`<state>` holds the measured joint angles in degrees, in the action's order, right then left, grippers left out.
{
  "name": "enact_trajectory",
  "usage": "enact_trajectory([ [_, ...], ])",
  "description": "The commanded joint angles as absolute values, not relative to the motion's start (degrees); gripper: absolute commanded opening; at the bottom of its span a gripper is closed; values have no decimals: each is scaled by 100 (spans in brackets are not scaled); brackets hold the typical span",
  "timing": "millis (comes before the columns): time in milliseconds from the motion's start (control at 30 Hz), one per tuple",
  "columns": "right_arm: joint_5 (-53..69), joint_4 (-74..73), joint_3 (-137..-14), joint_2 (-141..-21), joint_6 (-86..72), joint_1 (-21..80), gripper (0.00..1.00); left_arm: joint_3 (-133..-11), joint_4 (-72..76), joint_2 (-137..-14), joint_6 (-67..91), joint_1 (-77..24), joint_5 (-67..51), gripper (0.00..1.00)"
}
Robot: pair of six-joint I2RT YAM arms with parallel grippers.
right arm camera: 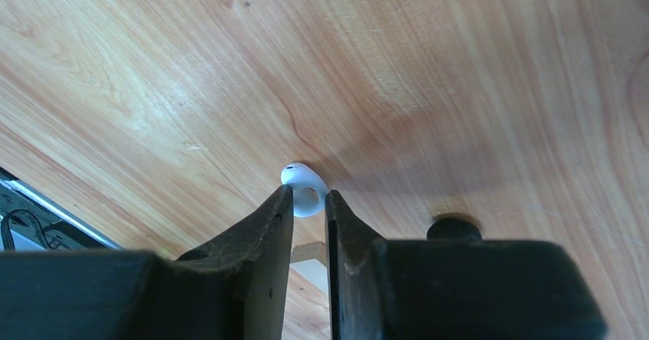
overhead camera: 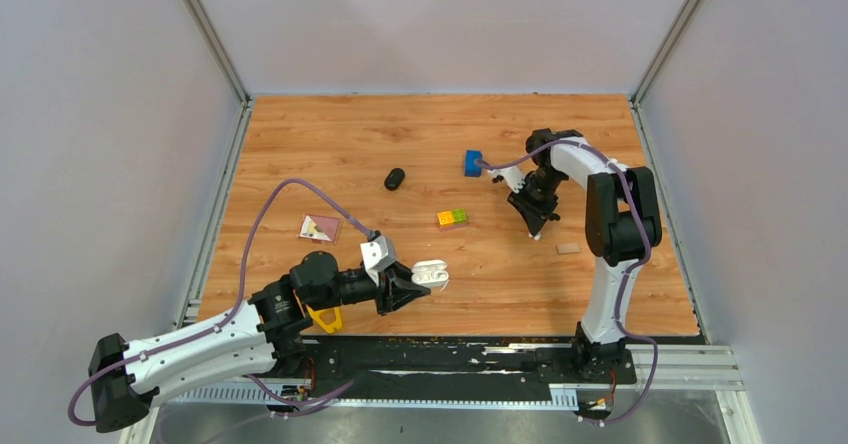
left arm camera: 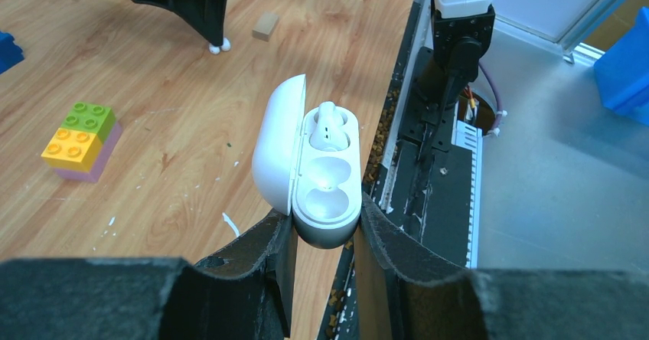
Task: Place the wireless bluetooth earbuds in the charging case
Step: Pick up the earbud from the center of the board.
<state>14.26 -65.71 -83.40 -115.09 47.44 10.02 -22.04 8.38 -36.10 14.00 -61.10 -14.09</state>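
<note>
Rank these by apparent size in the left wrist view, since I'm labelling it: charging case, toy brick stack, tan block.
1. charging case, though it is nearest the camera.
2. toy brick stack.
3. tan block, the farthest away.

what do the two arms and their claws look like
Left arm and right arm: white links, black joints, a purple cable looping along each. Left claw and right claw: black, two tapering fingers each, with a white block behind.

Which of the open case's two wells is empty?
The well nearer the left gripper is empty; a white earbud sits in the farther well.
</note>
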Motion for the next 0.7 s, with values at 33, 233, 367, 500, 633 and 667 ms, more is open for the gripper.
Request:
enact_trajectory([
  [33, 1632, -6560, -8286, -11379, 4689, 984, 24, -2347, 1002, -3545, 1444, -6137, -1412, 0],
  [233, 1696, -6598, -8261, -11341, 4685, 985, 26, -2347, 1006, -3558, 1449, -6137, -1404, 0],
  [367, 1718, -6620, -8244, -11324, 4689, 984, 26, -2338, 1020, -3558, 1459, -6137, -1406, 0],
  [500, 1782, -6653, -8276, -11303, 4690, 961, 27, -2346, 1019, -3572, 1463, -6135, -1415, 0],
  [633, 1906, -6833, -8539, -11268, 4683, 839, 27, -2364, 957, -3558, 1442, -6142, -1415, 0],
  [667, 1915, -6865, -8603, -11248, 4685, 798, 27, -2364, 961, -3559, 1441, -6142, -1415, 0],
])
